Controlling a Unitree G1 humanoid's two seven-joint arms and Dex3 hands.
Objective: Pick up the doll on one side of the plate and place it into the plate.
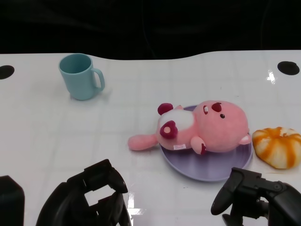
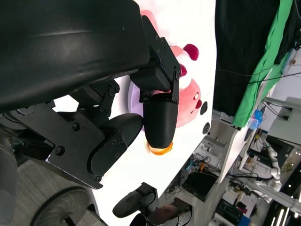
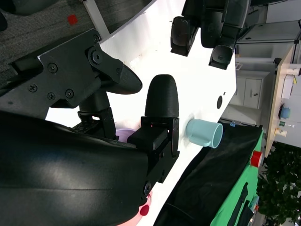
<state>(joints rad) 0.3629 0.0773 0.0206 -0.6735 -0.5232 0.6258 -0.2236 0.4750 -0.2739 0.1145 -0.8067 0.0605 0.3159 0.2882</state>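
Doll [image 1: 207, 129]: you will find the pink plush animal lying on its side across the lavender plate [image 1: 207, 169], head toward the right, body and one leg reaching past the plate's left rim onto the white table [image 1: 70, 132]. Its maroon ear and foot pads face up. Your left wrist view also catches part of the doll [image 2: 188, 101], beyond that hand's fingers.

Just right of the plate, touching or nearly touching its rim, sits an orange-and-white striped pumpkin-shaped toy [image 1: 278, 147]. Far left, well apart from the plate, a teal mug [image 1: 81, 76] stands upright with its handle pointing right; the right wrist view shows the same mug [image 3: 204, 133].

Your left hand [image 1: 91, 197] sits at the near left edge, fingers closed and holding nothing, clear of the doll. Your right hand [image 1: 256, 195] sits at the near right, just this side of the plate's near rim, fingers nearly closed and empty. Neither hand touches the doll, plate or toy.

Black backdrop borders the table's far edge.
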